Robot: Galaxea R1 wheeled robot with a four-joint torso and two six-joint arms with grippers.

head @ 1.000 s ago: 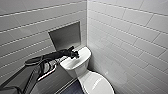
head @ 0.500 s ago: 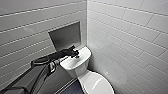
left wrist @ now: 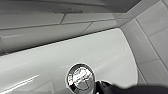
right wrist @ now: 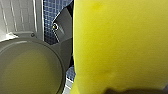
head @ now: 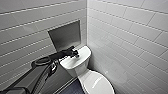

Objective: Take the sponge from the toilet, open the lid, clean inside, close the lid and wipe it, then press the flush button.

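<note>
Left gripper, grip state indiscernible, still poised at flush button, tank-top centre, unmoved; right gripper pinching sponge; flush press seemingly underway.

Premises: a small bathroom or toilet cubicle. A white ceramic toilet stands in the corner, lower centre of the frame. Both walls carry large pale rectangular tiles. A grey recessed niche sits centre-left. The floor is dark blue mosaic tile.
</note>
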